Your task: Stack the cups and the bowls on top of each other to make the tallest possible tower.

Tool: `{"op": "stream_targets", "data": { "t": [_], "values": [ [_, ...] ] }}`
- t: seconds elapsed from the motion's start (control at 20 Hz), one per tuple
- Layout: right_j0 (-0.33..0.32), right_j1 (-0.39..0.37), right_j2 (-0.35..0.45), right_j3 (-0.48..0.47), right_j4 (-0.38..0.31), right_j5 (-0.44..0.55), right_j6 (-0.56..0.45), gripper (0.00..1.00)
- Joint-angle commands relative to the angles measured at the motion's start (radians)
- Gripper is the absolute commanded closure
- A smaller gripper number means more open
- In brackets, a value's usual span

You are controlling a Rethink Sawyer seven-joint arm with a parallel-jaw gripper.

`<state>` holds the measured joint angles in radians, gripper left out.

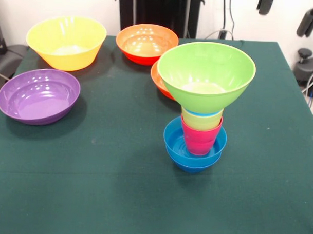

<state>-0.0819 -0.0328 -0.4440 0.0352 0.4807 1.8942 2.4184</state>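
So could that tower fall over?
It might. The wide green bowl sits on top of much narrower cups, so the tower looks top-heavy and a small bump could tip it. An orange bowl sits very close behind, so a falling green bowl could knock it. Adding another big bowl on top would probably make it wobblier.

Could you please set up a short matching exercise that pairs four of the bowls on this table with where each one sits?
Things:
1. lime green bowl
2. purple bowl
3. yellow bowl
4. small blue bowls

Places:
A. back left corner of the table
B. bottom of the tower
C. top of the tower, resting on the cups
D. left edge, in front of the yellow one

Pairs: 1-C, 2-D, 3-A, 4-B
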Motion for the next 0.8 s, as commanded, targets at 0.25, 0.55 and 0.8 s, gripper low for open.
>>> {"op": "stream_targets", "data": {
  "t": [0.25,0.55,0.8],
  "values": [
    [-0.098,0.119,-0.405,-0.035,0.321,-0.112,-0.367,0.0],
    [-0.161,0.153,-0.658,-0.054,0.536,-0.164,-0.464,0.0],
    [-0.21,0.166,-0.811,-0.057,0.678,-0.193,-0.545,0.0]
  ]
}}
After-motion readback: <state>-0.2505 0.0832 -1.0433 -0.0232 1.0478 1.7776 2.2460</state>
